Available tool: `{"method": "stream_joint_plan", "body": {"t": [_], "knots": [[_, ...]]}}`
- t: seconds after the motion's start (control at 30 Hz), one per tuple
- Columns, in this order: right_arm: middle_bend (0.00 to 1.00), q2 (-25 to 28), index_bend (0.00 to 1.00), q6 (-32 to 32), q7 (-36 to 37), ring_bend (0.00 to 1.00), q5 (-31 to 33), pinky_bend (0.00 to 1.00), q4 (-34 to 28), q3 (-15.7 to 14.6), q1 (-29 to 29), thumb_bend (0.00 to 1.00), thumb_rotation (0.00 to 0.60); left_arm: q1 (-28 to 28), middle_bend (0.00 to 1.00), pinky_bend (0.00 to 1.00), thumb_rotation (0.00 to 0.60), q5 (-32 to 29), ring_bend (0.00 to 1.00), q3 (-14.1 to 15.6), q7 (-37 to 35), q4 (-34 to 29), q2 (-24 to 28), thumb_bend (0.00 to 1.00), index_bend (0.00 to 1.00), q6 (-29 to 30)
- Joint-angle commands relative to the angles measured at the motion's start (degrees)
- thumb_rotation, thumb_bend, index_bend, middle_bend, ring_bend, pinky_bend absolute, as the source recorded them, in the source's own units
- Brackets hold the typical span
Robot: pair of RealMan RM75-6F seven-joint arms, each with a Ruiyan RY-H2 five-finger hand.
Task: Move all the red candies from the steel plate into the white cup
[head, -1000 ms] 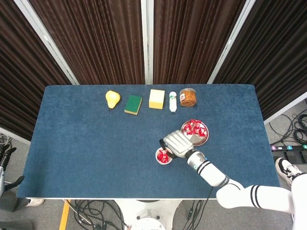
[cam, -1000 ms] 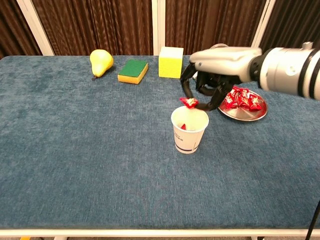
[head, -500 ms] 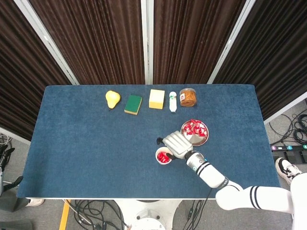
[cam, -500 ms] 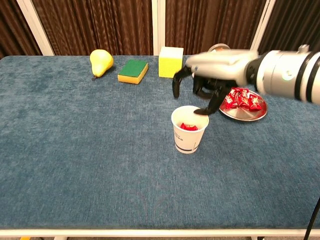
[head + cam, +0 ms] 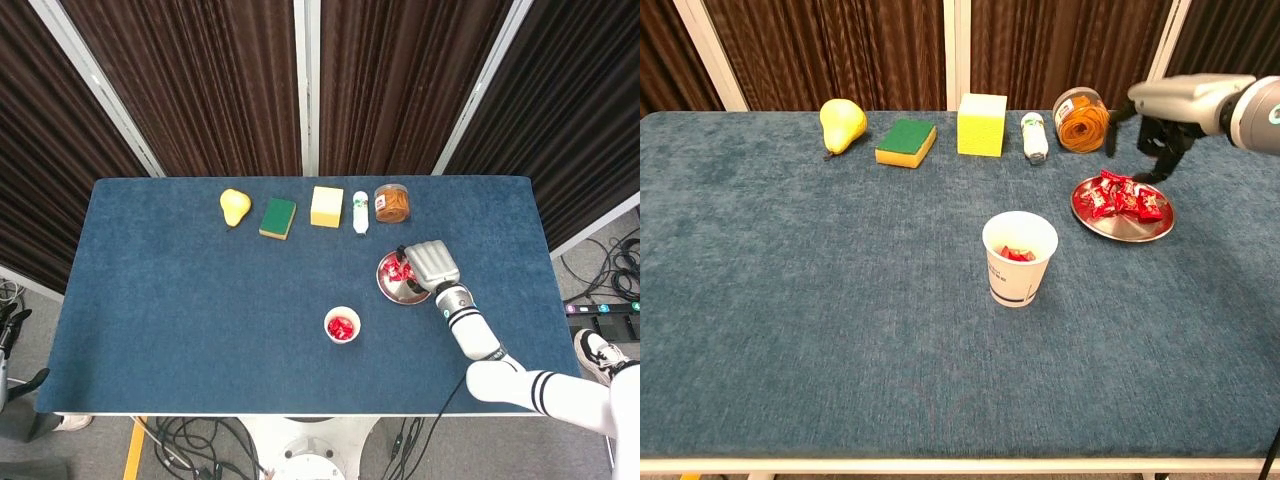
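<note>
The white cup [image 5: 1020, 258] [image 5: 342, 325] stands near the table's middle with red candies inside. The steel plate [image 5: 1124, 222] [image 5: 392, 289] lies to its right and holds several red candies [image 5: 1122, 197] [image 5: 396, 271]. My right hand [image 5: 1160, 122] [image 5: 431, 263] hovers over the plate's far right side, fingers apart and pointing down, with nothing in them. My left hand is off the table, at the far left edge of the head view.
Along the back stand a yellow pear [image 5: 843, 124], a green sponge [image 5: 906, 140], a yellow block [image 5: 982, 125], a small white bottle [image 5: 1034, 136] and an orange-filled jar [image 5: 1081, 119]. The jar sits just left of my right hand.
My right hand let a red candy fall into the cup, then swung right and back, from above the cup to above the plate.
</note>
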Motion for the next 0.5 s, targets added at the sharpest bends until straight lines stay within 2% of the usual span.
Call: {"method": "stream_joint_plan", "body": {"t": [0.03, 0.17, 0.5], "knots": [[0.87, -4.2, 0.39, -3.2, -2.3, 0.9, 4.5, 1.0, 6.2, -0.8, 1.5, 0.24, 0.6, 0.1, 0.21, 0.2, 0.6, -0.1, 0.21, 0.1, 0.0, 0.0, 0.0, 0.0, 0.22, 0.0], [0.87, -7.3, 0.39, -5.4, -3.0, 0.9, 7.3, 1.0, 10.7, -0.4, 3.0, 0.24, 0.6, 0.2, 0.21, 0.2, 0.6, -0.2, 0.21, 0.1, 0.1, -0.1, -0.1, 0.0, 0.22, 0.0], [0.87, -10.6, 0.39, -7.3, -4.6, 0.9, 10.8, 1.0, 14.9, -0.5, 4.8, 0.24, 0.6, 0.3, 0.21, 0.2, 0.6, -0.4, 0.21, 0.1, 0.0, 0.3, -0.3, 0.0, 0.22, -0.4]]}}
